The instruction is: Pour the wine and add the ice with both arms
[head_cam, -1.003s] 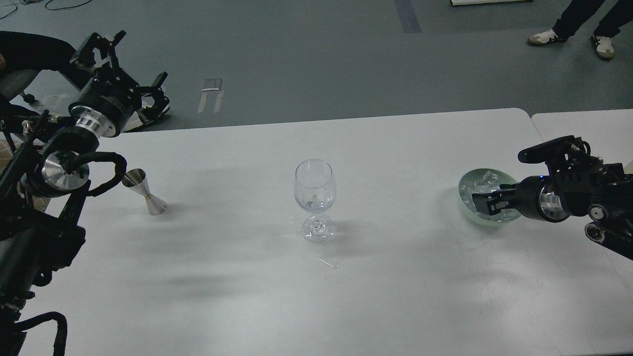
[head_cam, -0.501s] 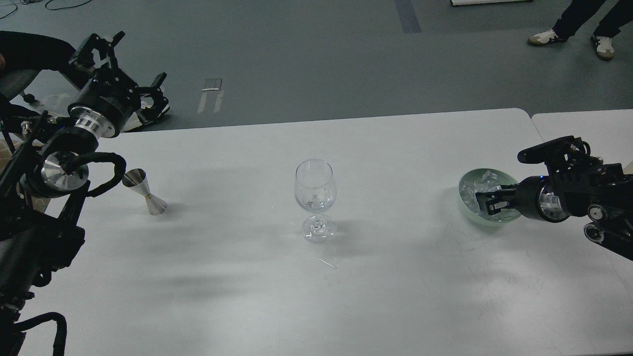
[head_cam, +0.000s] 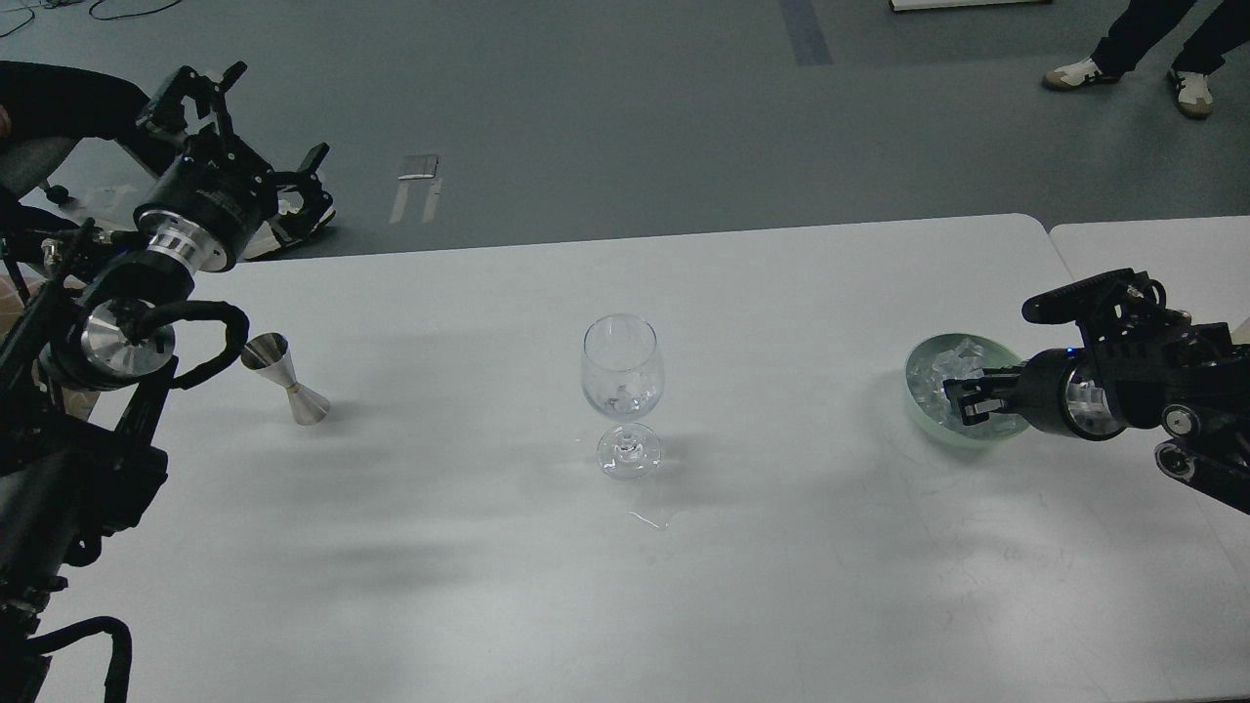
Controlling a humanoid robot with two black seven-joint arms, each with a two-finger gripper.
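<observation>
2 arms: left claw (head_cam: 256, 137) raised, spread; right claw (head_cam: 955, 398) angled down, in ice (head_cam: 952, 363) bowl (head_cam: 918, 410), grip unclear.

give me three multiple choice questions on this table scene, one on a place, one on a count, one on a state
1. Where does the metal jigger stand on the table?
A. left of the wine glass
B. inside the bowl
C. right of the bowl

2. How many wine glasses are on the table?
A. one
B. two
C. three

3. What state is the wine glass in?
A. lying on its side
B. upright with some ice at the bottom
C. upside down

Answers:
1. A, it stands near the left arm, well left of the glass.
2. A, only one stemmed glass shows.
3. B, it stands on its foot with a few pieces of ice in the bowl of the glass.
</observation>
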